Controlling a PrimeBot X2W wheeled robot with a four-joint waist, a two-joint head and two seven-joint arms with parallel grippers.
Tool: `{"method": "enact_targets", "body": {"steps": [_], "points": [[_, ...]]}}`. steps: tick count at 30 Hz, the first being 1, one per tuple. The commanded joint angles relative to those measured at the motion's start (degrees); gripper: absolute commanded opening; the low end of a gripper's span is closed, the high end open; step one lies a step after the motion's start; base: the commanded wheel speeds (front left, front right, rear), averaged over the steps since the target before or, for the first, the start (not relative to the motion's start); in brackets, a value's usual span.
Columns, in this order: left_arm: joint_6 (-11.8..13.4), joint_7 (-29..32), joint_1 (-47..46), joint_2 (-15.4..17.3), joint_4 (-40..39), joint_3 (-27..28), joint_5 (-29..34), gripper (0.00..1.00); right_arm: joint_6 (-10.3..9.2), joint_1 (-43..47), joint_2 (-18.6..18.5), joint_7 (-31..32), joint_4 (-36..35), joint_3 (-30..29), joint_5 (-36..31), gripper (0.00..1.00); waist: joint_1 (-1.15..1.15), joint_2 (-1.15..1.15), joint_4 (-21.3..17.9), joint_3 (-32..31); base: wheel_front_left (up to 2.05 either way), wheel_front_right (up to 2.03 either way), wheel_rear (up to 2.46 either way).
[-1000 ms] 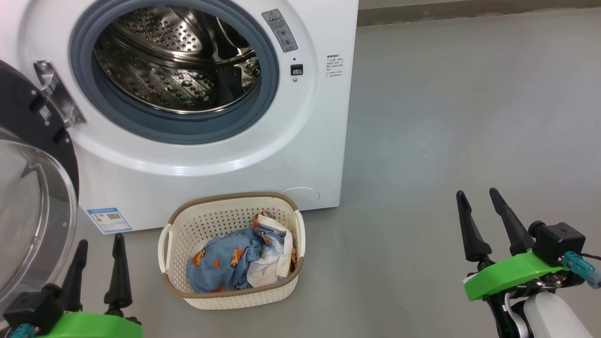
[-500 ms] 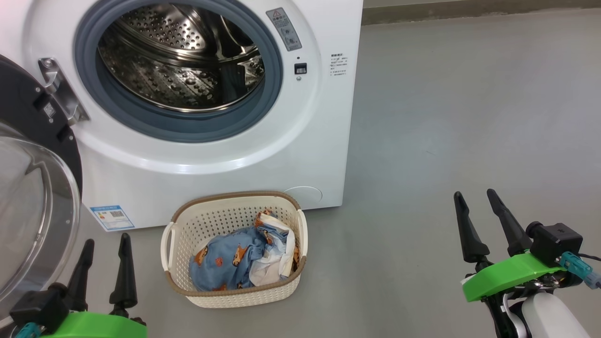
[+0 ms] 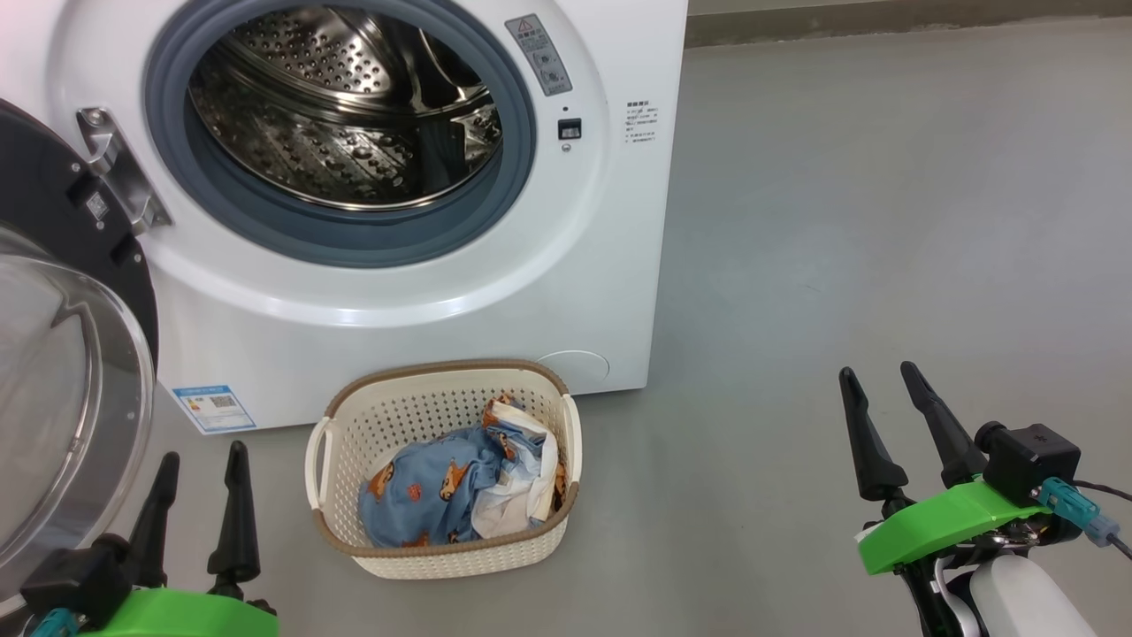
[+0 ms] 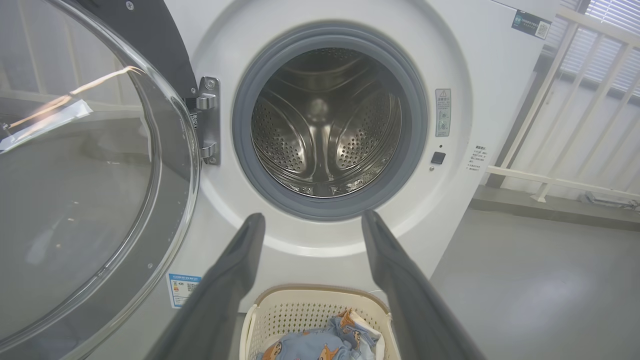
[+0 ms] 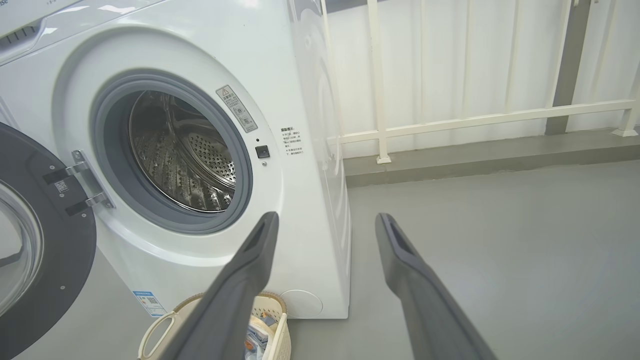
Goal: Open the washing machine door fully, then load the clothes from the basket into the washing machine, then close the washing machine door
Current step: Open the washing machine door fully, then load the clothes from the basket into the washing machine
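On my head camera the washing machine (image 3: 424,292) takes up the 11 o'clock part of the picture, with its steel drum (image 3: 345,115) showing through the grey gasket (image 3: 265,230). The washing machine door (image 3: 62,354) hangs swung wide on its hinge (image 3: 119,168) at the machine's 9 o'clock, glass bowl turned toward me. The basket (image 3: 416,416) stands on the grey floor (image 3: 840,221) near the machine's front, at 6 o'clock from the drum mouth. The clothes (image 3: 442,482) lie heaped inside it, blue printed fabric toward 8 o'clock and white and cream pieces toward 3 o'clock. A blue label (image 3: 213,407) sits on the machine's front at the basket's 10 o'clock.

My left end effector (image 3: 203,456) is at 7 o'clock in the picture, released, its fingers spread with nothing between them. It is just beside the door's glass and apart from the basket's near handle. My right end effector (image 3: 879,372) is at 4 o'clock, likewise released and empty, over the floor and well apart from basket and machine. On the right wrist camera a white railing (image 5: 475,120) stands beyond the machine at 1 o'clock.
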Motion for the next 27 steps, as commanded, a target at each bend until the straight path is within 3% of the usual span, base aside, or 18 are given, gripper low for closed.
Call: {"method": "enact_targets", "body": {"steps": [1,12,27], "points": [[-0.3,-0.4,-0.9,1.6,-0.9,1.6,-0.4,1.0,0.43,-0.3,-0.4,-0.5,-1.2,1.2,0.7,1.0,0.0,0.0,0.0,0.0,0.0,0.0,0.0],[-0.3,-0.4,-1.2,1.8,-0.6,1.3,-0.9,1.0,0.43,-0.4,-0.2,-0.5,-1.2,1.0,0.7,1.0,0.0,0.0,0.3,0.3,0.21,-0.22,0.01],[-0.3,-0.4,-1.4,1.8,-0.8,2.0,-0.7,1.0,0.43,-0.5,0.2,-0.5,-1.2,0.8,0.8,1.0,0.0,0.0,0.8,0.5,1.22,-1.31,0.09]]}}
